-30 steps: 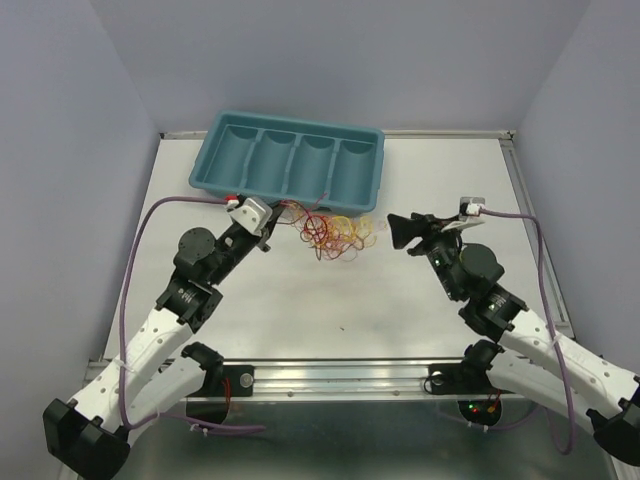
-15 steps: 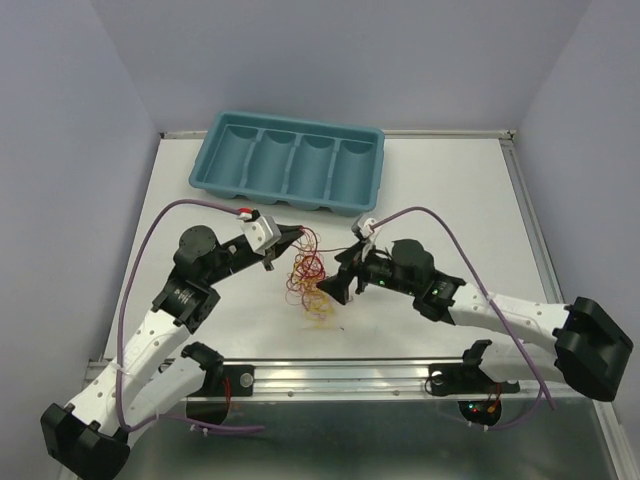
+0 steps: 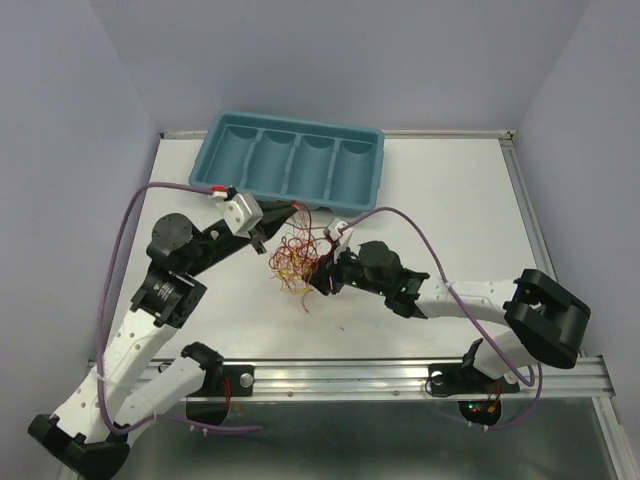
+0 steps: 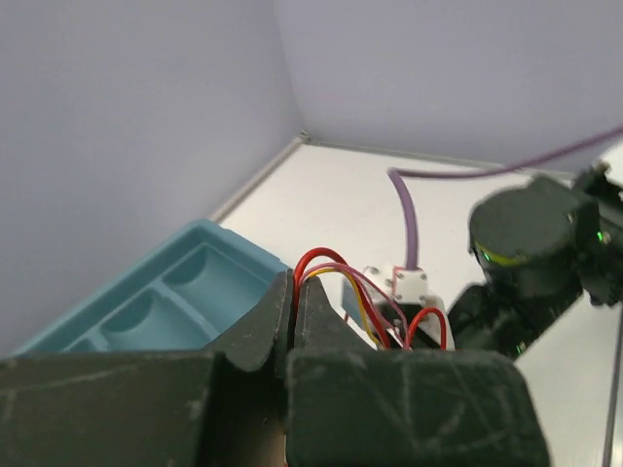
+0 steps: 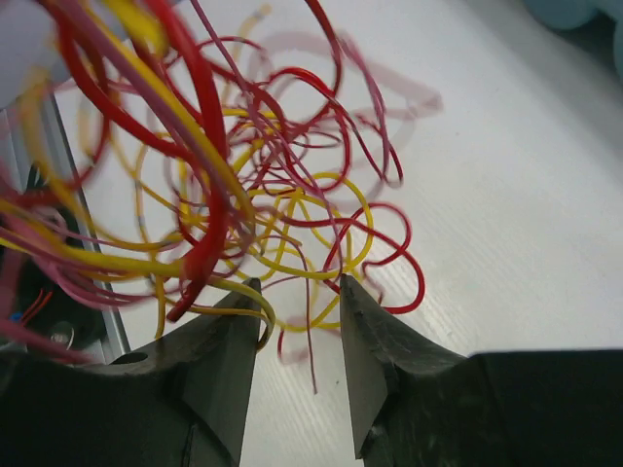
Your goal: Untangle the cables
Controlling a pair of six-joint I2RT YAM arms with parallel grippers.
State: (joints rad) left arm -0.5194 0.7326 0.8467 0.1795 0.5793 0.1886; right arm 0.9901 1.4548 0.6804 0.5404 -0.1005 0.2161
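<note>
The cables (image 3: 294, 256) are a curly tangle of red, dark red, orange and yellow wires hanging just in front of the tray. My left gripper (image 3: 288, 212) is at the top of the tangle, shut on a few red and yellow strands (image 4: 321, 261) that arch out from between its fingertips (image 4: 294, 284). My right gripper (image 3: 319, 276) reaches into the tangle's right lower side. In the right wrist view its jaws (image 5: 297, 282) stand apart, with thin yellow and red loops (image 5: 292, 195) lying between and over the fingertips, above the white table.
A teal compartment tray (image 3: 208, 158) stands at the back left, close behind the left gripper, also in the left wrist view (image 4: 146, 311). Thick purple arm cables (image 3: 130, 215) (image 3: 430, 225) arc over the table. A metal rail (image 3: 350, 375) runs along the near edge.
The right arm swung in from the right to the tangle, its jaws narrower than half a second ago. The left gripper rose, still holding the tangle in the air.
</note>
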